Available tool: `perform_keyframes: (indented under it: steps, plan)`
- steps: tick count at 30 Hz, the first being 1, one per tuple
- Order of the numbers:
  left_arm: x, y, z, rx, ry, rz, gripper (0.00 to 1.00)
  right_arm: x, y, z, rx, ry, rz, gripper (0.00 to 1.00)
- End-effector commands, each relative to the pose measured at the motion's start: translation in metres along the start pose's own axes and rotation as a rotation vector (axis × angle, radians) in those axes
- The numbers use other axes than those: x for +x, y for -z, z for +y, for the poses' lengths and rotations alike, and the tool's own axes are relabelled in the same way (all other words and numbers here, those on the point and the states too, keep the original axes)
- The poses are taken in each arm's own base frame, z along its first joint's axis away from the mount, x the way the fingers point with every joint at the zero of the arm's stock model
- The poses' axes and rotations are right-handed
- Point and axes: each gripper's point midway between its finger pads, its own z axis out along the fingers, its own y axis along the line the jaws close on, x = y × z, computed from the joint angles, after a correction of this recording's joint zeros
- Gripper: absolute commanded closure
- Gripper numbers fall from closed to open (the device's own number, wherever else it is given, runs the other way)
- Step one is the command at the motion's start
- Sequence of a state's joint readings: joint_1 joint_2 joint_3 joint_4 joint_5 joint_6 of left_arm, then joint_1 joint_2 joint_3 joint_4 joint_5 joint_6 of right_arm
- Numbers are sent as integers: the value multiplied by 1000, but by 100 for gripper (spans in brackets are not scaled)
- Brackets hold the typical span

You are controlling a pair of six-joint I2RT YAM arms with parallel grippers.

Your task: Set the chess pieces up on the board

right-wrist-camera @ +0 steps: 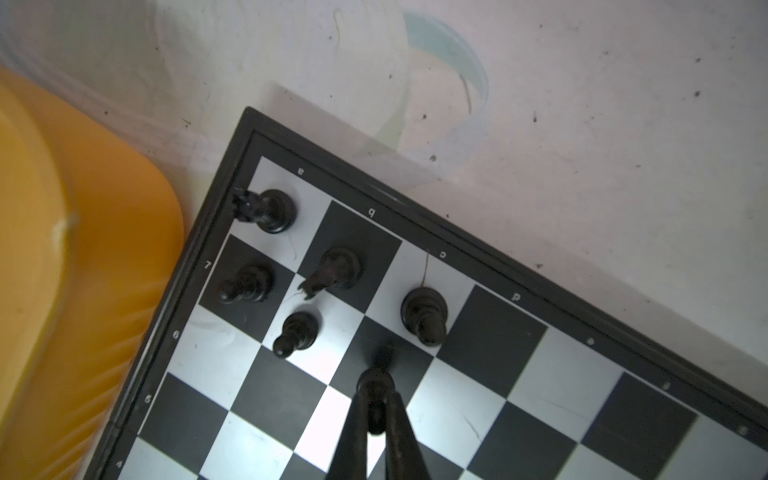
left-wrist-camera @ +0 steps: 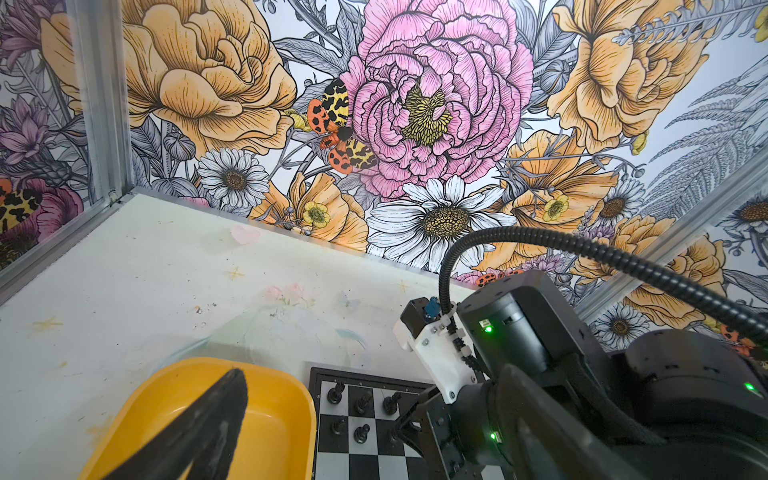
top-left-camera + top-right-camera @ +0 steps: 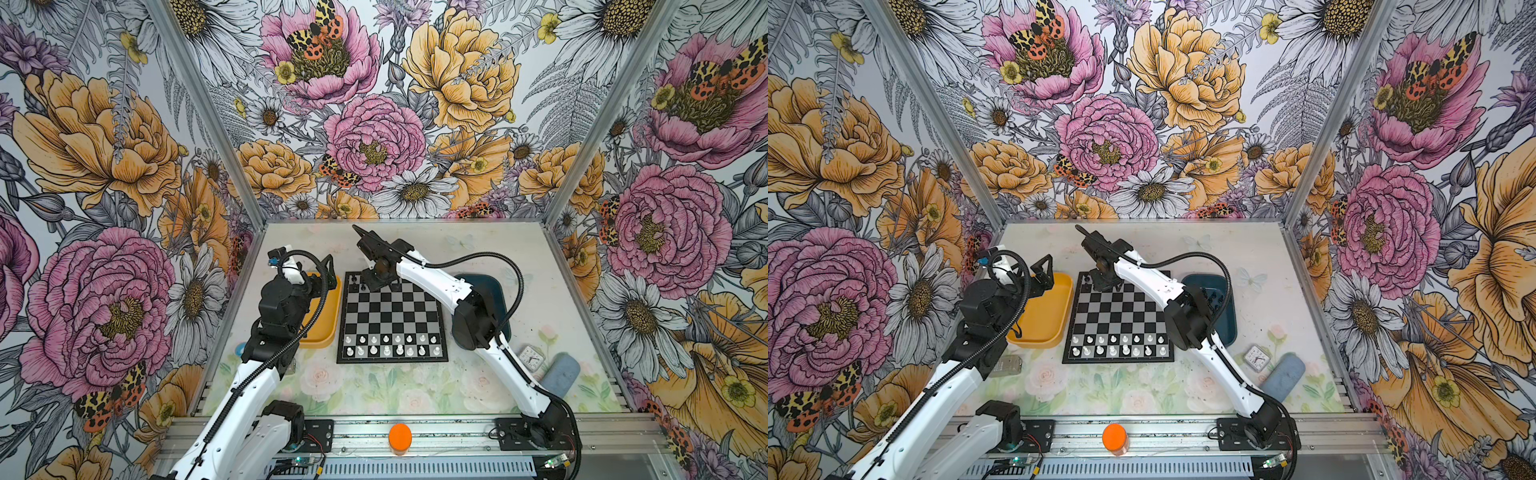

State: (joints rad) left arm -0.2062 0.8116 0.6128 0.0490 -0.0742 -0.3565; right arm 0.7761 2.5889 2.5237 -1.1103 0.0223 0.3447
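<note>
Centre-low in both top views: counter (image 3: 415,390) with the board (image 3: 392,316) flat in the middle, square to the frame. Yellow tray (image 3: 324,328) sits just left of the board. Dark blue tray (image 3: 1228,324) is on its right, largely covered by the right arm. A few small black pieces show inside it in a top view.

Left gripper (image 3: 330,272) hangs over the upper end of the yellow tray, jaws spread wide, nothing between them. In the left wrist view both fingers are in frame, one lower left, over the tray, the other lower right, in front of the right arm.

Right gripper (image 1: 376,411) reaches across to the board's upper-left corner in both top views. In the right wrist view it is at lower centre, pinched narrow on a black pawn (image 1: 375,388).

White chessmen (image 3: 392,345) fill two rows along the board's lower edge in both top views.

Black chess pieces (image 1: 338,268) already standing: five, clustered at that upper-left corner. Right wrist view shows three on the edge row, from the corner square inward, and two pawns on the next row.

The held pawn is over the dark square beside those two pawns, just below the third edge-row piece in frame. Can't tell whether its base touches the board.
</note>
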Motion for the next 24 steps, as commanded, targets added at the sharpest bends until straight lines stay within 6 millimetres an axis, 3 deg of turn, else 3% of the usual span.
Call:
perform_keyframes:
  steps: [1,16,20,24]
  plan:
    - [0,1,6,-22,-17,-11,5,-1,-8,1,25,0,-8,100]
    - [0,0,8,-27,-19,-11,4,1,-13,1,26,2,-1,100]
    - [1,0,8,-26,-18,-10,4,1,-12,3,19,6,0,86]
    - [1,0,8,-26,-17,-10,4,0,-9,4,14,7,-5,79]
